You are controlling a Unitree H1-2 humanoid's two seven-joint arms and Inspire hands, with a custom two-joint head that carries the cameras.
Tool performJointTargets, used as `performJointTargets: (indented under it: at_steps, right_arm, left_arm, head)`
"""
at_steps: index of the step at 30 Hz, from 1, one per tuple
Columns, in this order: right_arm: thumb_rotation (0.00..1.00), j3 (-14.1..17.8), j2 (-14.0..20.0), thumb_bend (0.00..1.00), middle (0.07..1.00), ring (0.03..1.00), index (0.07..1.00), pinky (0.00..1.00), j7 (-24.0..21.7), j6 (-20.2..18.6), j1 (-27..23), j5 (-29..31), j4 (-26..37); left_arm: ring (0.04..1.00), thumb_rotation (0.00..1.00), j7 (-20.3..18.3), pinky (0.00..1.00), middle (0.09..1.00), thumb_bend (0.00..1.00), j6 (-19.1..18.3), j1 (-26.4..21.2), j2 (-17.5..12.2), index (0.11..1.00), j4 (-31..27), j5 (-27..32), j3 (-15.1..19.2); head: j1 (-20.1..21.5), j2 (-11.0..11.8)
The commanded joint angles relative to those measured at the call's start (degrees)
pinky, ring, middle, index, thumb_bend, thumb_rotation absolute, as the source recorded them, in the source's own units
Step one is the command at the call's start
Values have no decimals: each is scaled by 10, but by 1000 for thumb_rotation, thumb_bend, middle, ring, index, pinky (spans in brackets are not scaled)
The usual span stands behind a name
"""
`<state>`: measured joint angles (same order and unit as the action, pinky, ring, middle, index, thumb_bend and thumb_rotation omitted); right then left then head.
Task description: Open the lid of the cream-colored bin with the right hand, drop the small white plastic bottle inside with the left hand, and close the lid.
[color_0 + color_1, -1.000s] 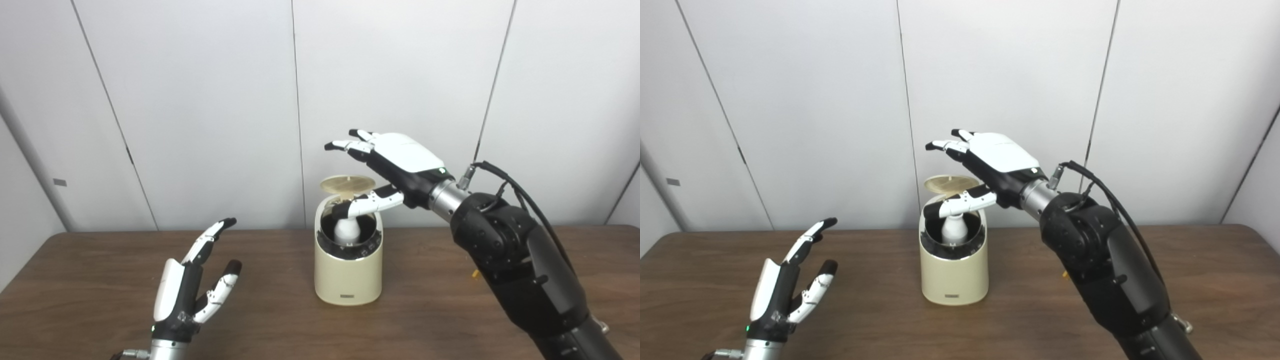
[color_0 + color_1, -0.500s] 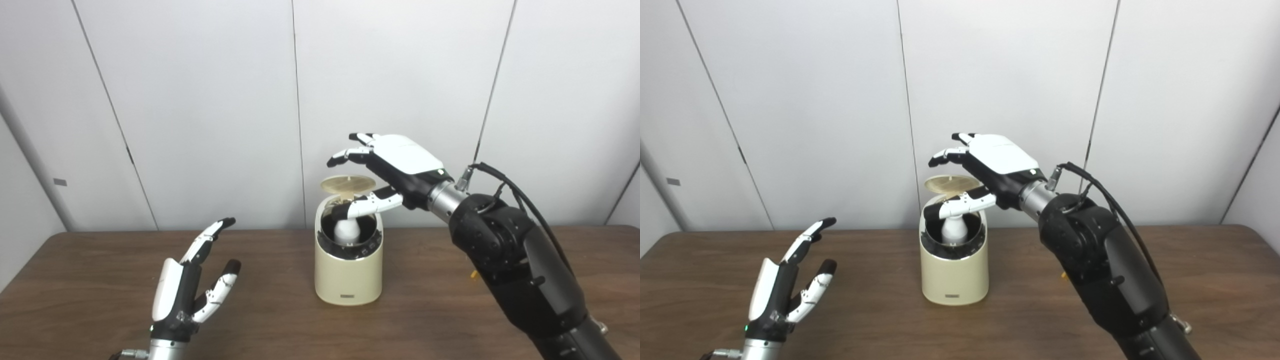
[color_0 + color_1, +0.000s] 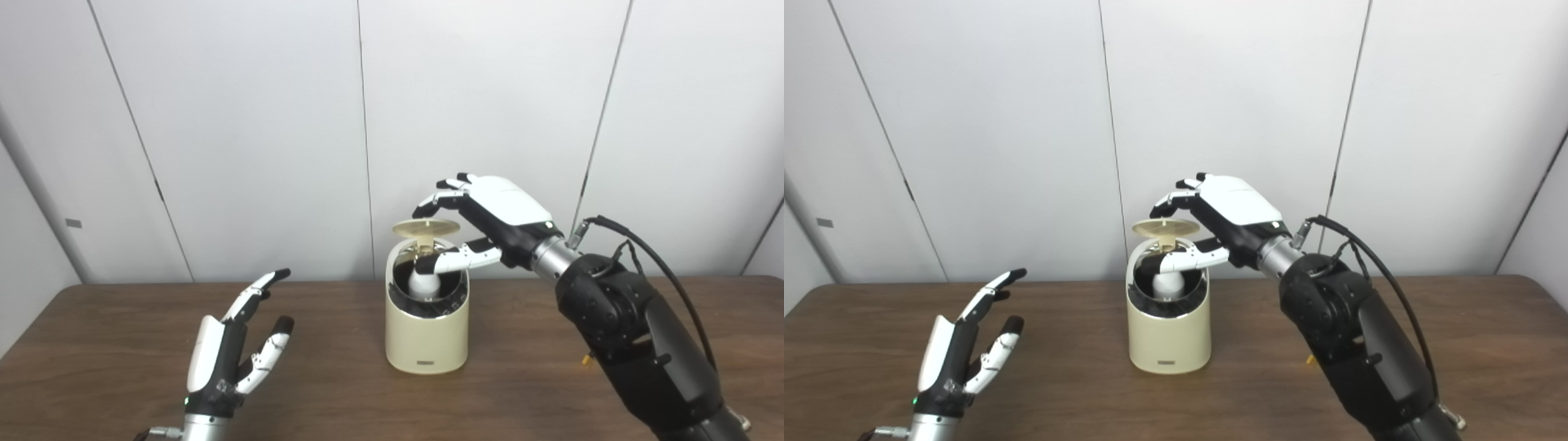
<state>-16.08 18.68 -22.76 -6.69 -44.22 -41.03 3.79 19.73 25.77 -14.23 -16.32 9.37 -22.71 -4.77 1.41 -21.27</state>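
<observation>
Curled fingers [image 3: 438,199] of right hand [image 3: 490,211] arched over the raised lid [image 3: 426,227], perhaps touching its rim; thumb across the cream bin [image 3: 427,340] mouth. White bottle [image 3: 424,282] inside. Left hand [image 3: 229,352] spread wide, empty, above table [image 3: 110,349].

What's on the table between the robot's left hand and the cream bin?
Nothing: in both eye views only bare brown wooden table lies between the open left hand and the cream-colored bin.
</observation>
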Motion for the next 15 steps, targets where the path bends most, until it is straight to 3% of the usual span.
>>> performJointTargets:
  at_steps: [1,9,15]
  right_arm:
    - [1000,6,5,963,760,923,726,1000,0,-4,-17,4,20]
    - [1000,2,3,984,769,916,731,1000,-15,-26,-4,1,27]
    - [1000,4,2,996,740,895,721,1000,0,-14,15,7,30]
  left_arm:
    - [870,889,2,798,865,493,11,-12,-4,854,-23,-4,6]
    - [868,889,-11,804,865,494,11,-5,-1,857,-35,0,16]
    - [870,901,-21,804,866,481,11,-2,-1,860,-41,1,20]
  head:
    - [0,0]
    - [1,-8]
    - [0,-13]
